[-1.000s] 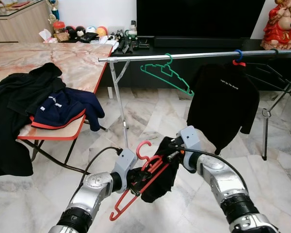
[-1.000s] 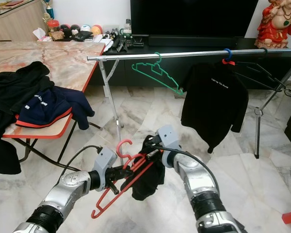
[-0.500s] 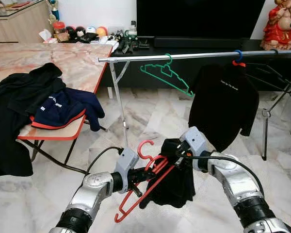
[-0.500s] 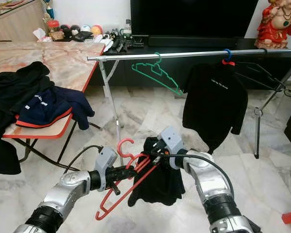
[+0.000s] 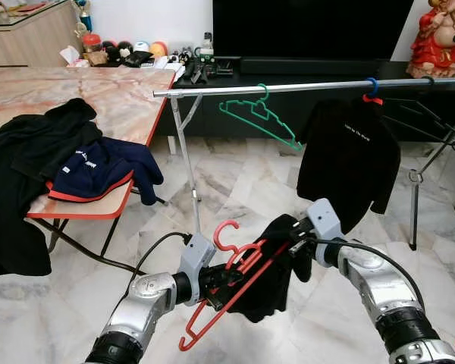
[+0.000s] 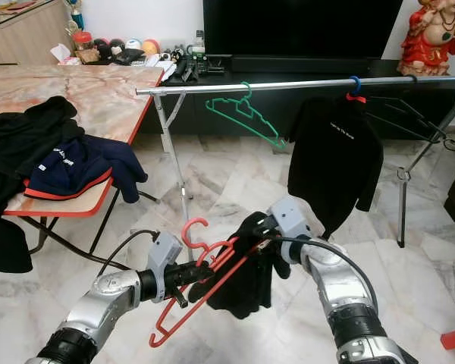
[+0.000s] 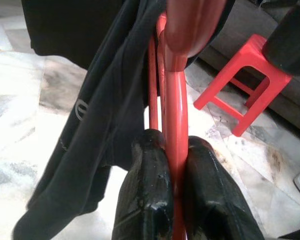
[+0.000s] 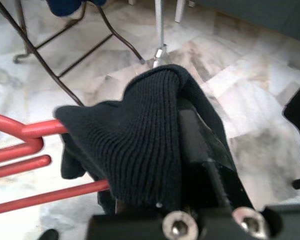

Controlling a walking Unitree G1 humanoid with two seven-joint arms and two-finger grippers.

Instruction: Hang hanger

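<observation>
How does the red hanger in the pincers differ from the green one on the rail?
The red hanger is held low between the arms, clamped in the left pincer; the green hanger hangs by its hook on the rail. The red one carries a black garment, which the right pincer grips; the green one is bare. The red hook points up, free of the rail. Both sit tilted.

The red hanger is tilted, with its hook up and one end pointing down at the floor. A black piece of clothing is draped over its upper end. A silver rail stands beyond it with a green hanger on it.
</observation>
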